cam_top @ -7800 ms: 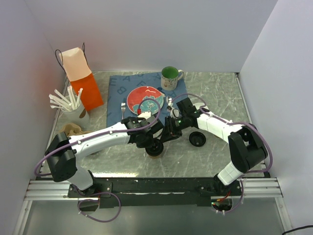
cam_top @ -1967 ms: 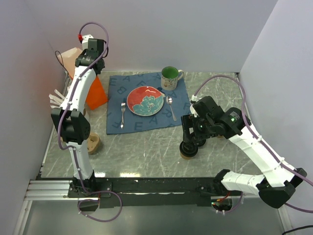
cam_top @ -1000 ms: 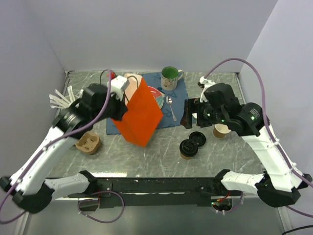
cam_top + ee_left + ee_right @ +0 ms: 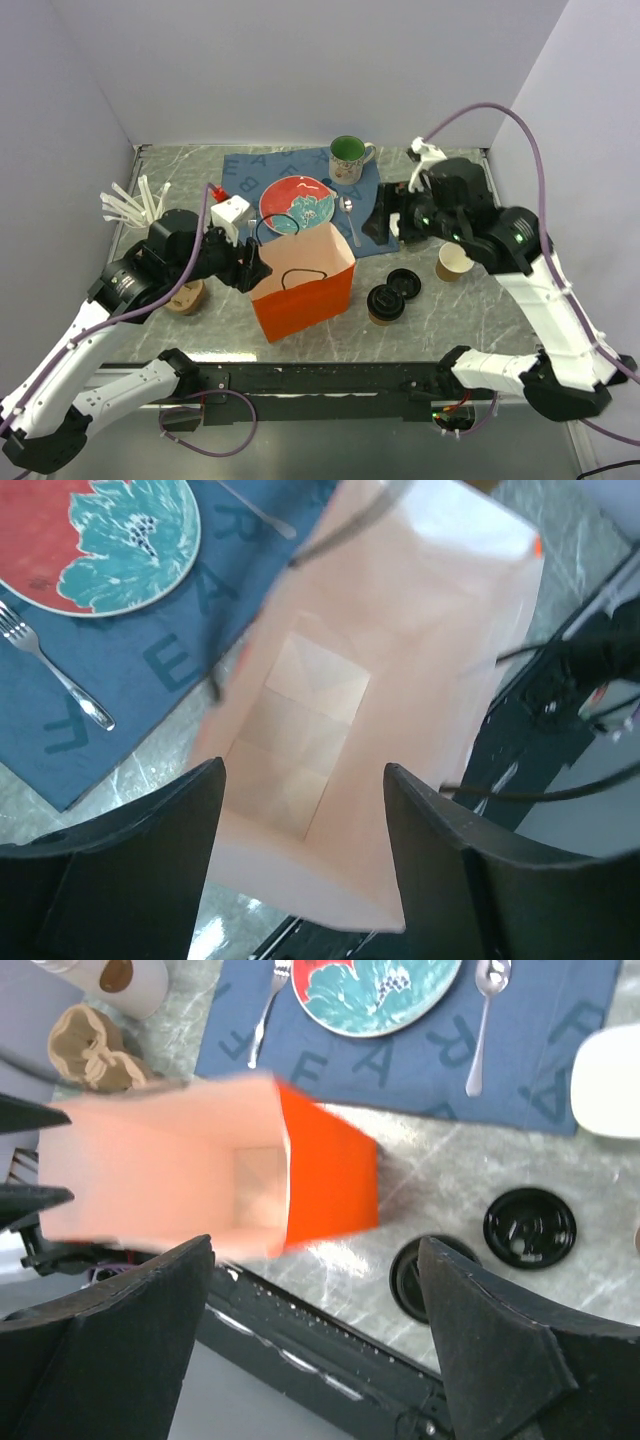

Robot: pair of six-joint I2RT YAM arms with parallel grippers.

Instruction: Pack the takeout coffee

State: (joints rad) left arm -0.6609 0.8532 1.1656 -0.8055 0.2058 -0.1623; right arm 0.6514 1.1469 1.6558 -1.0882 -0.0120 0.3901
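The takeout coffee (image 4: 383,303), a brown paper cup under a black lid, stands on the marble at front right of centre; in the right wrist view the coffee (image 4: 408,1280) peeks out beside my right finger. An orange paper bag (image 4: 303,287) stands upright and open-topped just left of it. My left gripper (image 4: 254,270) is at the bag's left rim, open; from its wrist I look down into the empty bag (image 4: 330,690) between spread fingers (image 4: 150,870). My right gripper (image 4: 383,222) hovers high above the placemat's right edge, open and empty.
A loose black lid (image 4: 404,283) and a lidless tan cup (image 4: 455,262) sit right of the coffee. Behind lie the blue placemat (image 4: 240,185) with plate (image 4: 298,205), fork (image 4: 250,232), spoon (image 4: 351,222) and green mug (image 4: 347,155). Stirrers (image 4: 128,206) and a cup carrier (image 4: 184,297) stand left.
The bag, held tilted in the air by my left gripper a second ago, now stands upright on the table nearer the front. The left jaws have opened off it. The right gripper has risen high and turned.
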